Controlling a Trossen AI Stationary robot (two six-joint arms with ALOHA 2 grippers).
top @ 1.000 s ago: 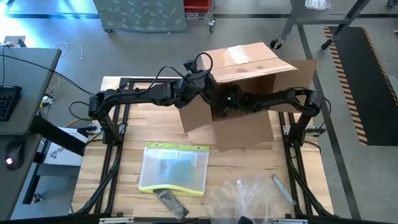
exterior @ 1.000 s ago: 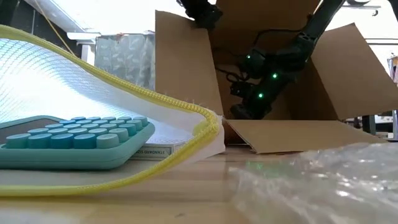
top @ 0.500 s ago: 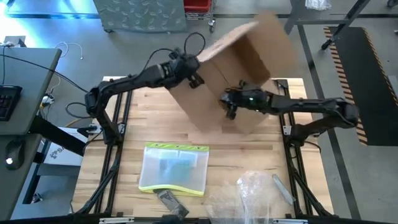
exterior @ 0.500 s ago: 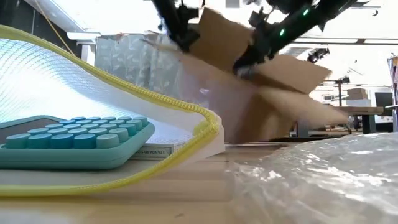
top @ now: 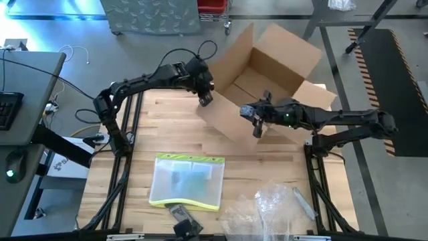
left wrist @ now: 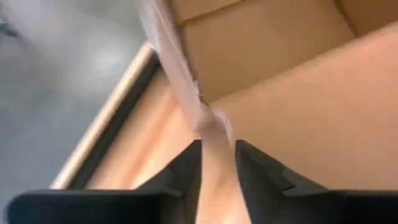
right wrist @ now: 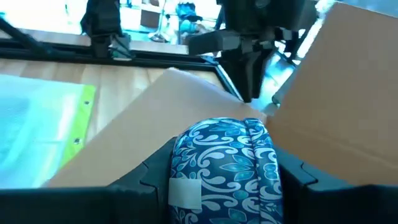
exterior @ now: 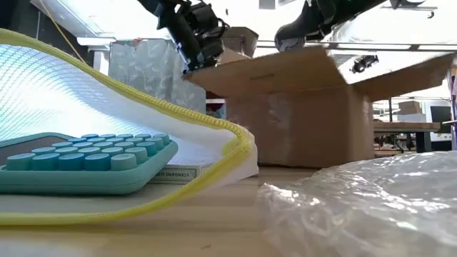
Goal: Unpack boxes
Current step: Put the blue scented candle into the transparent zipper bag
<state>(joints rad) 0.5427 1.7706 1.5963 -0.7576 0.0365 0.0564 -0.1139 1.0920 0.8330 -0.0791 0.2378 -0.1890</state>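
The right gripper sits just right of the frame's centre in the high view, over the near flap of the brown cardboard box, and its fingers are clamped on a rounded blue pouch with white floral print, which fills the space between them in the right wrist view. The left gripper hangs at the box's left corner, upper centre-left of the high view; in the left wrist view its two dark fingers stand a narrow gap apart, with a strip of clear tape and the edge of a flap running down between them, though whether they pinch it I cannot tell. The box stands upright with its flaps spread at the far middle of the wooden counter. Nearer, lower centre-left, lies a flat clear sleeve with yellow edge, a teal calculator inside it; crinkly plastic film lies lower right.
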